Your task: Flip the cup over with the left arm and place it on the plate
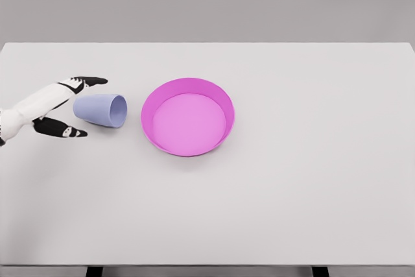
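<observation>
Fingers (84, 82) of the left hand (61, 105) spread apart, grasping nothing, around the base of the lavender cup (100, 109) lying sideways beside the magenta plate (188, 116).

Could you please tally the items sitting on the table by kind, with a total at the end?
Cups: 1, the lavender cup, lying on its side beside the left hand
Plates: 1, the magenta plate, to the cup's right
Total: 2

lavender cup (100, 109), magenta plate (155, 98), white table (292, 180)
</observation>
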